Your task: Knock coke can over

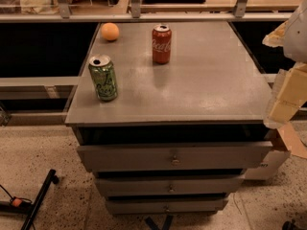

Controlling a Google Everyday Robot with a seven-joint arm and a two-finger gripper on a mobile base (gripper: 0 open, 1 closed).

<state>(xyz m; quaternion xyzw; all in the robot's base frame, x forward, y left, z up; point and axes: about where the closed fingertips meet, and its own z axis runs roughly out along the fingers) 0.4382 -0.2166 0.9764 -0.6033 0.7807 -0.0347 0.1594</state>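
Note:
The coke can (161, 44) is red with white script and a silver top. It stands upright on the grey cabinet top (206, 80), toward the back and a little left of the middle. My gripper (284, 103) shows as a pale, cream-coloured shape at the right edge of the camera view, beside the cabinet's front right corner. It is well to the right of the coke can and nearer the front, and touches nothing on the top.
A green can (103, 77) stands upright near the front left edge. A small orange ball (110, 31) lies at the back left corner. Below the top are three drawers (175, 157). A rail (144, 17) runs behind the cabinet. A black stand (36, 200) lies on the floor at lower left.

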